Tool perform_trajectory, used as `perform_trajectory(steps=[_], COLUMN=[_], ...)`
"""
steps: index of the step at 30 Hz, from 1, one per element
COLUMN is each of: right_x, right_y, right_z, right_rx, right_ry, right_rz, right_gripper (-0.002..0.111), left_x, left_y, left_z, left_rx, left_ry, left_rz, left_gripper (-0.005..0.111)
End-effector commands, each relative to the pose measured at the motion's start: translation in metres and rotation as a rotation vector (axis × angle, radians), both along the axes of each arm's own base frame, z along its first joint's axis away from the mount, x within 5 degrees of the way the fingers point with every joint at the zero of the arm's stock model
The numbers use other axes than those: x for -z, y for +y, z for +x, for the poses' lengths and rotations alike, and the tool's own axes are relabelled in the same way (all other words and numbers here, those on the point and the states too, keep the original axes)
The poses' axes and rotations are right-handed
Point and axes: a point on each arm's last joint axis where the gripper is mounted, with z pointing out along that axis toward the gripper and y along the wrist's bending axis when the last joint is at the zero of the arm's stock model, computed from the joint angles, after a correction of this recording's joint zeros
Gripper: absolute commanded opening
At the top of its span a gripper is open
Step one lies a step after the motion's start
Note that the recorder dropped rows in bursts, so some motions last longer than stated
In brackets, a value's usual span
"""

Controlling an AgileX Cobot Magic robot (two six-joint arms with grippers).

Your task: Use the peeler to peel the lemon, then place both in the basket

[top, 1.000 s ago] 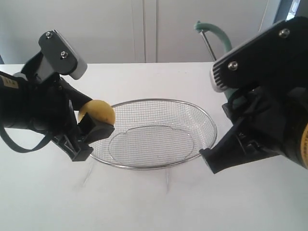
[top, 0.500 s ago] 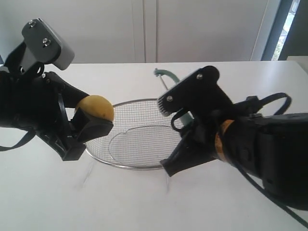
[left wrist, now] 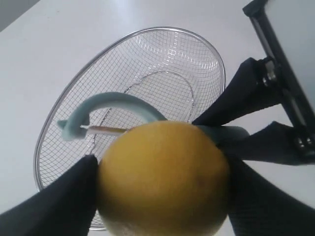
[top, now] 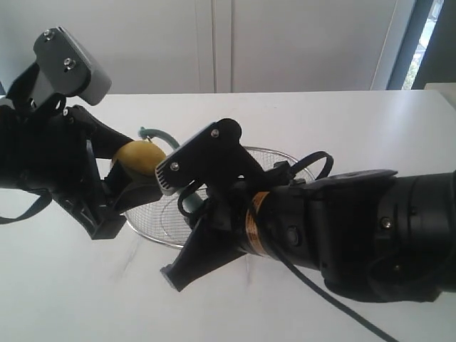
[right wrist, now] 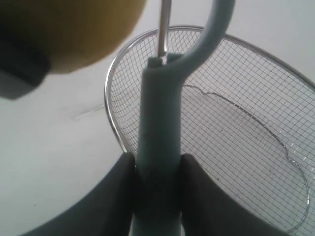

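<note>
left claw point(left wrist: 162, 196) gripping lemon point(left wrist: 165, 172). right claw point(right wrist: 157, 196) pinching peeler point(right wrist: 158, 123) by handle, blade end just past its tips, right beside the lemon, contact unclear. wire basket point(left wrist: 189, 54) on tabletop point(top: 71, 285) below both claws.

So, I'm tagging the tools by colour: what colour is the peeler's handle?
Pale teal-green; the peeler shows best in the right wrist view.

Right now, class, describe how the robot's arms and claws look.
Both arms are black. Each wrist carries a grey block with two screws. The right arm has an orange-gold band and looping black cable. Left claw and right claw are black wedges.
</note>
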Motion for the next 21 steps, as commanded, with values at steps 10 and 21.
perform_trajectory(steps=[10, 21], right_x=[-0.027, -0.029], right_y=[-0.011, -0.008], right_z=[-0.006, -0.013], right_rx=[0.062, 0.039], right_ry=[-0.051, -0.042], right_rz=[0.033, 0.054], right_gripper=[0.000, 0.000], left_x=[-0.003, -0.004], left_y=[0.002, 0.002], left_z=[-0.001, 0.001], left_rx=[0.000, -0.010], left_ry=[-0.027, -0.047], left_rz=[0.002, -0.001], left_gripper=[0.000, 0.000])
